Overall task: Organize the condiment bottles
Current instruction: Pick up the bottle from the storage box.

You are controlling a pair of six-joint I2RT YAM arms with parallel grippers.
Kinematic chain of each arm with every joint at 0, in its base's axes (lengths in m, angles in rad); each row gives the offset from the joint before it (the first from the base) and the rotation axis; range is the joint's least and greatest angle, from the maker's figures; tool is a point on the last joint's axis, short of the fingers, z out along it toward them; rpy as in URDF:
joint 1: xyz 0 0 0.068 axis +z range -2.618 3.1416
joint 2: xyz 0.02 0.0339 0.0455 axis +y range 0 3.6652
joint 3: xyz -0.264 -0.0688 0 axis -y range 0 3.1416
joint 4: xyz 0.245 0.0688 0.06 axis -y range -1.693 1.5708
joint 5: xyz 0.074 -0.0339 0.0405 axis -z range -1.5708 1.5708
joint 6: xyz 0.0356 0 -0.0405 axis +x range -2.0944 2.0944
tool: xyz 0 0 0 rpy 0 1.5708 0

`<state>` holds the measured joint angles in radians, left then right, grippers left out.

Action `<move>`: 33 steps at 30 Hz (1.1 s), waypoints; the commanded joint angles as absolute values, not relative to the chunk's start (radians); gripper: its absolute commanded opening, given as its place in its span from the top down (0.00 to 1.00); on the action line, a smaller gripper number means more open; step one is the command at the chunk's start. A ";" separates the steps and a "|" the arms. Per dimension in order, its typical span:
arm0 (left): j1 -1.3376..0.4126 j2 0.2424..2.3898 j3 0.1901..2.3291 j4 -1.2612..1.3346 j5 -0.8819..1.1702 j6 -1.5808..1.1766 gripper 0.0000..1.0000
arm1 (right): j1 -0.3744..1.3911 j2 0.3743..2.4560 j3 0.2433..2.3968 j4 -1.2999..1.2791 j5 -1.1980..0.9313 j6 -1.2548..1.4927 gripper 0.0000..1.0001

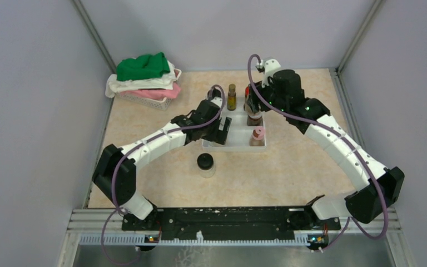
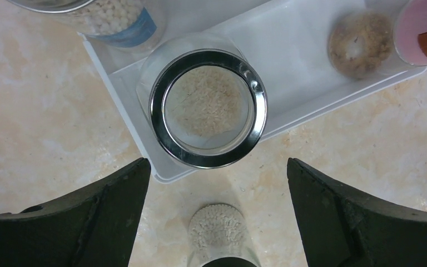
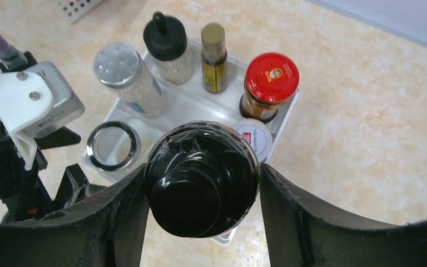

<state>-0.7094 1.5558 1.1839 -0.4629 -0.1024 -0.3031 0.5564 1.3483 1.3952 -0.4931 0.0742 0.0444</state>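
Over the table from above, the white stepped tray (image 1: 234,146) sits mid-table with most of the condiment bottles in it. A lone black-capped jar (image 1: 205,164) stands apart on the table in front of its left corner, closer to the left arm. The left gripper (image 1: 221,131) hangs at that corner. The right gripper (image 1: 254,104) hangs over the tray's back right, its wrist hiding its load. From the left wrist, the jaws stand wide and empty, and a silver-ringed jar (image 2: 208,108) stands upright in the tray's corner just ahead of them. A grain-filled jar, probably the lone one, is cut off at the bottom edge. From the right wrist, the fingers (image 3: 119,214) clamp an upright black-lidded jar (image 3: 203,178) above the tray's near step, between the silver-ringed jar and a white-red cap (image 3: 256,139). Setting it down looks like a straight descent, but its own body hides the spot below, so I cannot tell whether that slot is free.
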 commanded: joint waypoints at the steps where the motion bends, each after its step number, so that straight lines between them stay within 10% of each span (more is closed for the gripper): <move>1: -0.719 1.601 1.230 -0.412 -0.100 -0.276 0.01 | 0.555 1.297 1.383 -0.457 0.091 0.036 0.73; 33: -0.739 1.693 1.352 -0.459 -0.175 -0.254 0.05 | 0.484 1.266 1.243 -0.414 0.034 0.028 0.73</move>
